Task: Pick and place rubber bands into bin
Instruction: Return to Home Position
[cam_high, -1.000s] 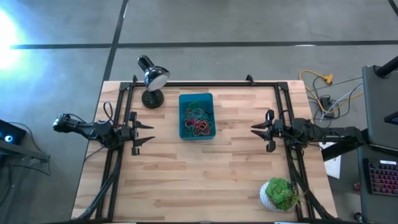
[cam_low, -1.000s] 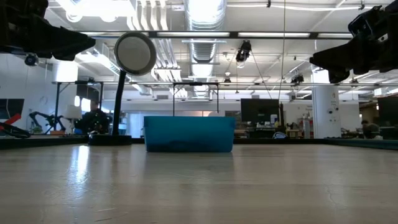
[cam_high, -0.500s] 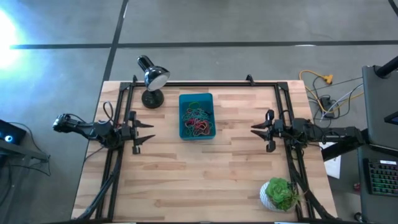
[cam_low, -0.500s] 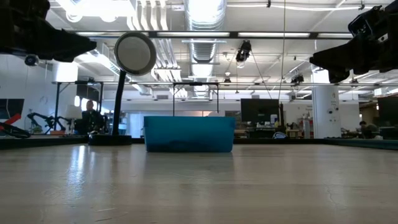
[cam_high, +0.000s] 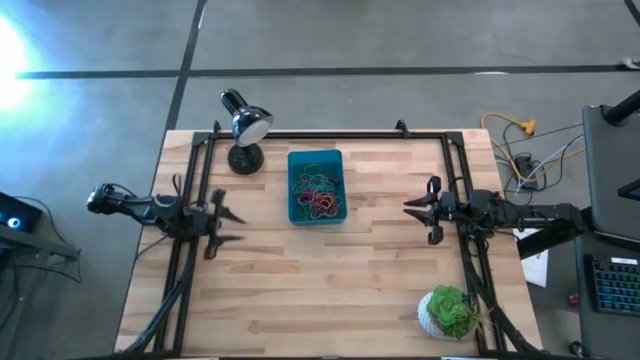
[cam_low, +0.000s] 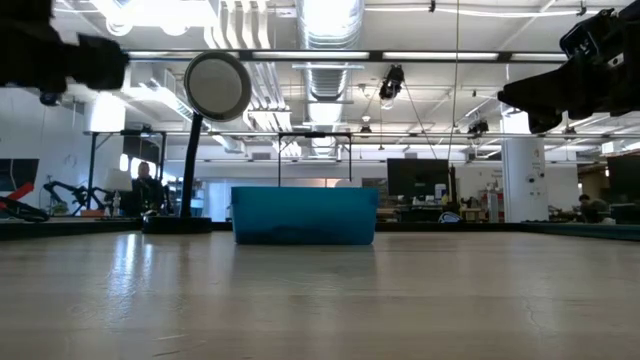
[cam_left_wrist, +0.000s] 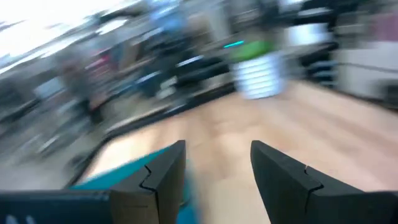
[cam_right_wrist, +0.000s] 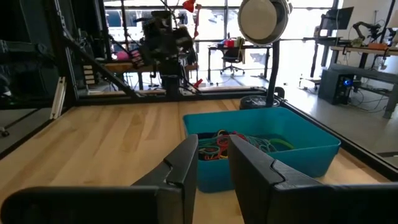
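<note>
Nearest, at the front right corner of the table: plant in a white pot, plain from above, also caught in the left wrist view, outside the low view.

Next, 2 grippers at mid-depth, well apart on opposite sides, tips turned inward, both up off the wood as the low view shows. Left gripper: fingers partly open, nothing between them. Right gripper: fingers only narrowly parted, nothing held, a gap clear from its own wrist but hard to judge from above.

Beyond, centred between the arms: teal bin flat on the table. Tangle of rubber bands inside, red, green and blue, seen from above and over the rim in the right wrist view; from the low view only the bin's outer wall, contents hidden.

Farthest, just left of the bin's back corner: black desk lamp.
</note>
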